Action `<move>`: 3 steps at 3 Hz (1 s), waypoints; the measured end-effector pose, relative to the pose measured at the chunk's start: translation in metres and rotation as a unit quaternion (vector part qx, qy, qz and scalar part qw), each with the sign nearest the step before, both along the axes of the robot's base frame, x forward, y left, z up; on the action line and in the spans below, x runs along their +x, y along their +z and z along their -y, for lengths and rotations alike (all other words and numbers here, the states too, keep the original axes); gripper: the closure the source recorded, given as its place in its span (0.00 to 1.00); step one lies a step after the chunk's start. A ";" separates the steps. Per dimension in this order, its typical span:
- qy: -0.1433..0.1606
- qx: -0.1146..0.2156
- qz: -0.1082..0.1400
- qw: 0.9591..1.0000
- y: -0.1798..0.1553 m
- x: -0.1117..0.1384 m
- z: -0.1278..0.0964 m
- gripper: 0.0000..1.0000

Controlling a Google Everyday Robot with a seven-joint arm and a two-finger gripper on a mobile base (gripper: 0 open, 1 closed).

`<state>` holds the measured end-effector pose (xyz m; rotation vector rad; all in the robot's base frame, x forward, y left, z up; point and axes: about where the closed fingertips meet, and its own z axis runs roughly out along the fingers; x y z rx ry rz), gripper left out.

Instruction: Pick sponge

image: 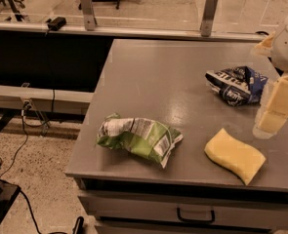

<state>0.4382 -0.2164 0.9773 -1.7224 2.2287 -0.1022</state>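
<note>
Fingers (279, 101) of the gripper (264, 84) stood apart at the right edge of the bench (158, 67), beside the blue snack bag (235, 84); the sponge (235, 155) lay flat at the near right, untouched, right of the green snack bag (138, 139)

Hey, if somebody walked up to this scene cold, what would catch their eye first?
Probably the pale yellow sponge lying near the grey table's front right edge, and the gripper hanging just above and right of it, fingers open. Next come the crumpled green snack bag at front left and the blue snack bag farther back on the right.
</note>
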 end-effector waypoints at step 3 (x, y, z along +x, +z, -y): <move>-0.032 -0.013 -0.038 0.999 -0.018 -0.006 0.006 0.00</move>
